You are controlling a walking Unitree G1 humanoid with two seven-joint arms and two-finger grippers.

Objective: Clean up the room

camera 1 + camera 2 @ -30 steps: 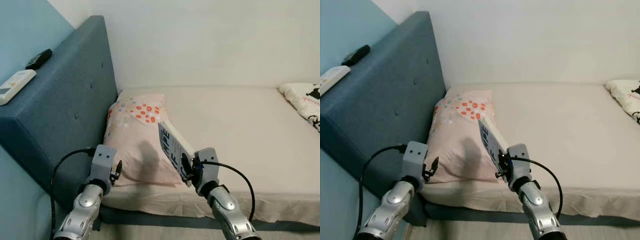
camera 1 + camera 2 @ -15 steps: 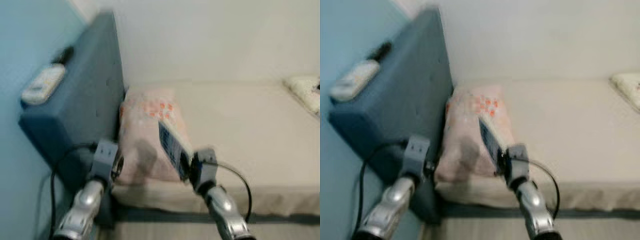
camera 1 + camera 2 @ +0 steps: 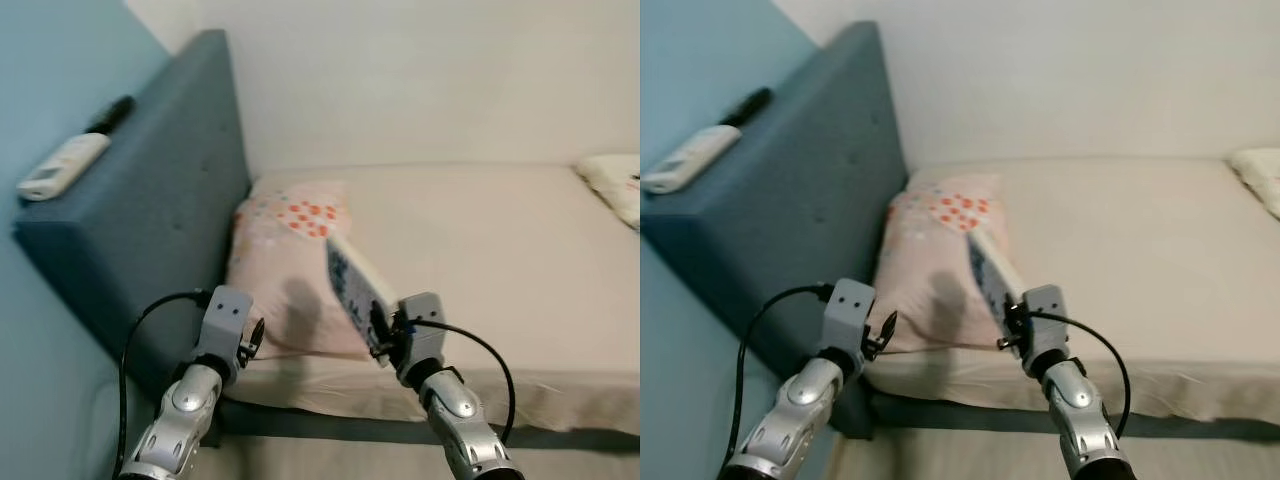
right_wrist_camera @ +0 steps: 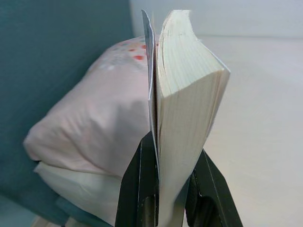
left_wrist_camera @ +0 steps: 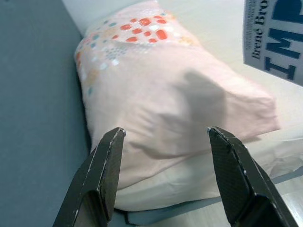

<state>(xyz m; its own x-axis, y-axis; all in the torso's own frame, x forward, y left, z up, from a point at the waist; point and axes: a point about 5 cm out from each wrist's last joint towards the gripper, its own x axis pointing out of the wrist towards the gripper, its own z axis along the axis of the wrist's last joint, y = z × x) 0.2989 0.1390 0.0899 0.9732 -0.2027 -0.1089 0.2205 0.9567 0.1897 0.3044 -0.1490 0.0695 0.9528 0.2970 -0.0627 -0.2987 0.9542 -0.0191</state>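
Observation:
My right gripper (image 3: 381, 330) is shut on a paperback book (image 3: 352, 282) with a blue-and-white cover, held upright on its edge above the bed's near side. In the right wrist view the book (image 4: 182, 104) stands between the two black fingers (image 4: 140, 189), page block facing the camera. Beside the book lies a pink pillow (image 3: 290, 265) with red and blue dots, against the headboard. My left gripper (image 3: 252, 338) is open and holds nothing, near the pillow's front corner. In the left wrist view its fingers (image 5: 99, 177) frame the pillow (image 5: 161, 99).
A blue upholstered headboard (image 3: 150, 210) stands on the left, with a white remote (image 3: 62, 166) and a black remote (image 3: 110, 112) on its top. The beige mattress (image 3: 490, 250) stretches right to a white patterned pillow (image 3: 612, 182). A white wall runs behind.
The camera has shifted, so the whole scene sits a little differently and the blur is less. Both grippers keep their places relative to the pillow, the book still held.

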